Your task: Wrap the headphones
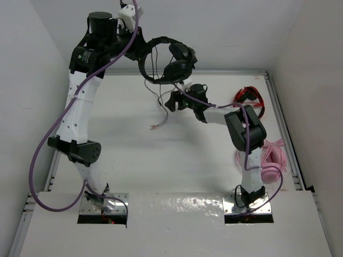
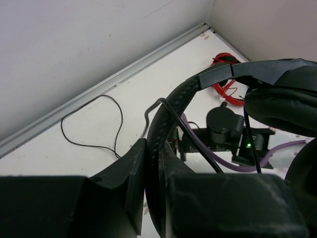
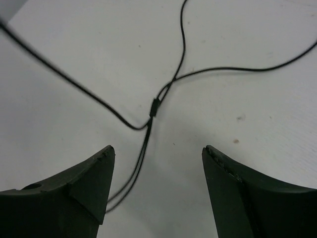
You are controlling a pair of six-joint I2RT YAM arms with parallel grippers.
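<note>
The black headphones hang in the air at the far middle of the table. My left gripper is shut on their headband, which runs between its jaws in the left wrist view. An earcup shows at the right there. The thin black cable trails down to the table, ending in pinkish plugs. My right gripper is open and empty, low over the cable; the cable's split joint lies just beyond its open jaws.
Red headphones lie at the far right by the table rail. Pink headphones lie at the right, beside my right arm. Walls close in the table's left, far and right sides.
</note>
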